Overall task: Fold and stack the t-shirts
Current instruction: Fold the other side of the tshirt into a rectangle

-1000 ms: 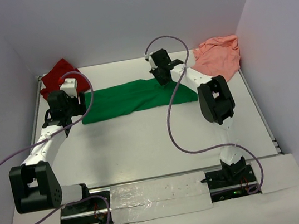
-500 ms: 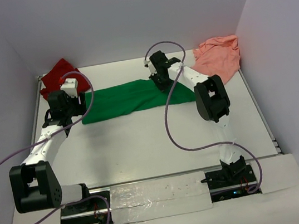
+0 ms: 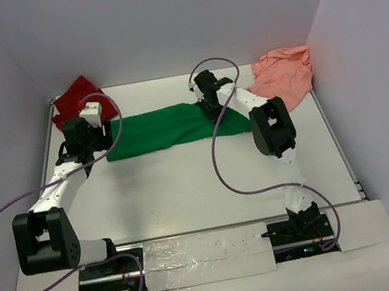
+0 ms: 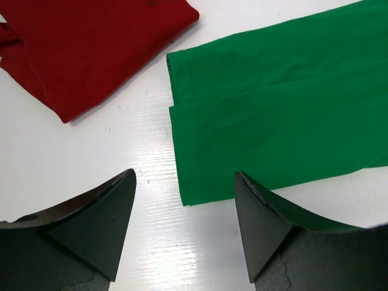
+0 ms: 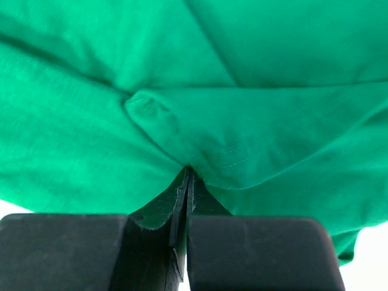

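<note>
The bright green t-shirt (image 3: 162, 127) lies folded in a long strip across the far middle of the table. My right gripper (image 3: 209, 102) is shut on the green t-shirt (image 5: 254, 121) near its right end, pinching a fold between the jaws. My left gripper (image 3: 76, 150) is open and empty, just off the strip's left end (image 4: 267, 121), above bare table. The dark red t-shirt (image 3: 81, 96) lies bunched at the far left corner and shows in the left wrist view (image 4: 91, 42). The salmon pink t-shirt (image 3: 285, 73) lies bunched at the far right.
White walls (image 3: 161, 19) close the table on the left, back and right. Purple cables (image 3: 219, 164) loop from both arms over the table. A taped strip (image 3: 207, 255) runs along the near edge between the arm bases.
My right gripper has shifted a little toward the near side, still pinching the green t-shirt. The left arm has not moved.
</note>
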Controlling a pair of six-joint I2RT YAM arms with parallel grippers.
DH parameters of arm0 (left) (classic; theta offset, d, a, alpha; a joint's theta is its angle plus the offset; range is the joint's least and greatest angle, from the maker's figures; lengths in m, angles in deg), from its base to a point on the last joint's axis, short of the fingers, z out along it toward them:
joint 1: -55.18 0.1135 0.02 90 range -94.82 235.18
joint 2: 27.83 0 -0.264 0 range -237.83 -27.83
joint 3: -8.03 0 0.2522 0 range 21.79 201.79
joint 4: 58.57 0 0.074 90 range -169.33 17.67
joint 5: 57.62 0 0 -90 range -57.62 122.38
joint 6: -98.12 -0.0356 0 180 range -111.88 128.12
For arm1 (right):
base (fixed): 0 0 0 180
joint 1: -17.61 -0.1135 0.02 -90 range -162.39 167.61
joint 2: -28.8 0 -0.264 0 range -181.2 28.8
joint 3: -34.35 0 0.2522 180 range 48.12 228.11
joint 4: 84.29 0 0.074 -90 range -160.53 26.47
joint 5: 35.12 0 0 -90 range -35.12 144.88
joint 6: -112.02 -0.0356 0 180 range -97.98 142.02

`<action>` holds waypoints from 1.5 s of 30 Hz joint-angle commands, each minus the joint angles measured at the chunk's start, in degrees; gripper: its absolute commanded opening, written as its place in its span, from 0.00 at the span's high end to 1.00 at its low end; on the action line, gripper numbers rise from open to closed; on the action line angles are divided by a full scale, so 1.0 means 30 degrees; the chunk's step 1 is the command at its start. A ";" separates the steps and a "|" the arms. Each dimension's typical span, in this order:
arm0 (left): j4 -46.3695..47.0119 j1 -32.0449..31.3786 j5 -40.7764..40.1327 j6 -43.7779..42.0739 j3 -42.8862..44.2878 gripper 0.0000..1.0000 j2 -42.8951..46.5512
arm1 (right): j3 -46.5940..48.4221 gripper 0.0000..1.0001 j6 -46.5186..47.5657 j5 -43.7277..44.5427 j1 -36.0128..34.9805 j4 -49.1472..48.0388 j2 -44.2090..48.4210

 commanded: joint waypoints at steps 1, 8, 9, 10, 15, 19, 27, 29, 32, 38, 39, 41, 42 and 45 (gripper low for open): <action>0.0638 -0.0066 0.0373 -0.0023 0.0002 0.25 -0.0023 | 0.1067 1.00 0.0466 0.1382 0.0066 -0.1208 0.0218; 0.0668 -0.0125 0.0432 -0.0022 0.0002 0.26 -0.0258 | 0.1244 1.00 0.0934 0.2116 -0.0081 -0.2410 0.0247; 0.0668 -0.0183 0.0403 -0.0051 0.0002 0.26 -0.0287 | 0.1302 1.00 0.0935 0.2146 -0.0081 -0.2469 0.0160; 0.0697 -0.0183 0.0374 -0.0052 0.0002 0.26 -0.0345 | 0.1244 1.00 0.0964 0.2291 -0.0081 -0.2644 0.0130; 0.0814 -0.0242 0.0373 -0.0081 -0.0086 0.26 -0.0433 | 0.0337 1.00 0.0964 0.2526 -0.0169 -0.4108 0.0247; 0.1048 -0.0271 0.0286 -0.0081 -0.0203 0.26 -0.0550 | -0.0366 1.00 0.0877 0.2791 -0.0257 -0.5630 0.0715; 0.0028 -0.0592 0.2537 -0.0636 0.0089 0.27 -0.0814 | -0.2293 0.65 0.0350 0.0362 -0.0140 -0.7562 0.3375; -0.0094 -0.1146 0.3360 -0.1190 0.0002 0.28 -0.0872 | -0.4977 0.50 0.0174 -0.0311 0.0035 -1.0019 0.5072; -0.0182 -0.1734 0.3917 -0.1341 0.0089 0.30 -0.1457 | -0.7798 0.45 -0.0032 -0.0579 0.0182 -1.2807 0.8443; -0.1235 -0.2058 0.2725 -0.0553 0.2019 0.51 -0.4939 | -0.8218 0.52 -0.1027 -0.2040 0.0855 -1.1613 1.1611; -0.1498 -0.2058 0.2340 -0.0405 0.2748 0.66 -0.5960 | -0.8393 0.55 -0.1376 -0.2246 0.0972 -1.1523 1.1991; -0.1413 -0.2029 0.1056 0.0004 0.3310 0.86 -0.6816 | -0.8892 0.69 -0.1555 -0.2802 0.1411 -1.1261 1.2989; -0.1355 -0.2000 0.0786 0.0094 0.3776 1.00 -0.7487 | -0.9009 0.74 -0.1700 -0.2892 0.1529 -1.1085 1.3339; -0.0946 -0.2000 -0.0122 0.0270 0.4541 1.00 -0.8488 | -1.0092 0.86 -0.1819 -0.3450 0.2027 -1.1025 1.4775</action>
